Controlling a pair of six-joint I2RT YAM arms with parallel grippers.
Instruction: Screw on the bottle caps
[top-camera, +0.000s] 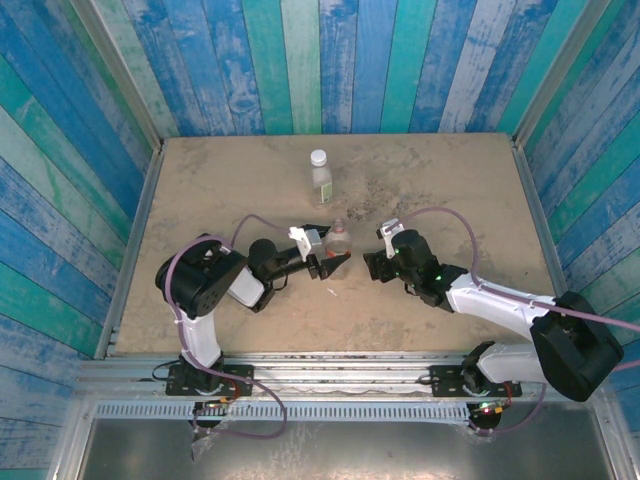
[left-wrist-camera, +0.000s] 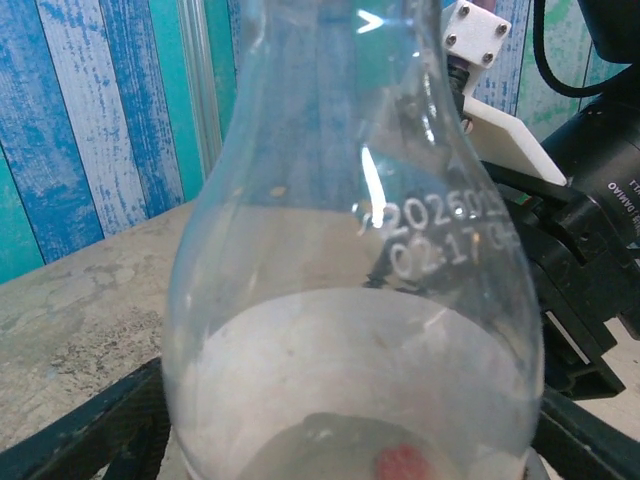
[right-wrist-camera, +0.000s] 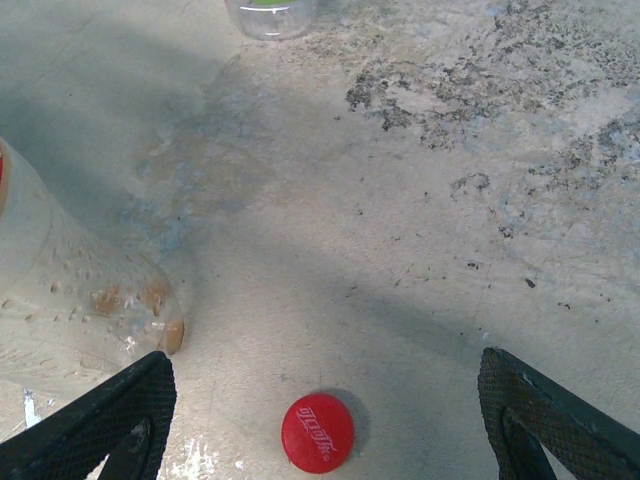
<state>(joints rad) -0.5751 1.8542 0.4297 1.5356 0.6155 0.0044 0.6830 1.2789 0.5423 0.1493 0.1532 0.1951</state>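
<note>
Right now the red-label bottle (top-camera: 338, 240) stands uncapped mid-table (top-camera: 200, 170), between the two arms. Left claw (top-camera: 331, 263) sits around its middle. In the left wrist view the clear bottle body is up close with a dark finger (left-wrist-camera: 90, 435) low on each side, but can't tell whether the jaws actually clamp it or just flank it. Right claw (top-camera: 379, 263) is just right of that bottle, jaws spread wide, nothing held. Red cap (right-wrist-camera: 317, 432) lies flat on the table between the right claw's fingers (right-wrist-camera: 545, 415), printed side up, near the bottle's base but apart from it. Green-label bottle (top-camera: 320, 180) stands farther back, upright, white cap (top-camera: 319, 157) on its neck.
</note>
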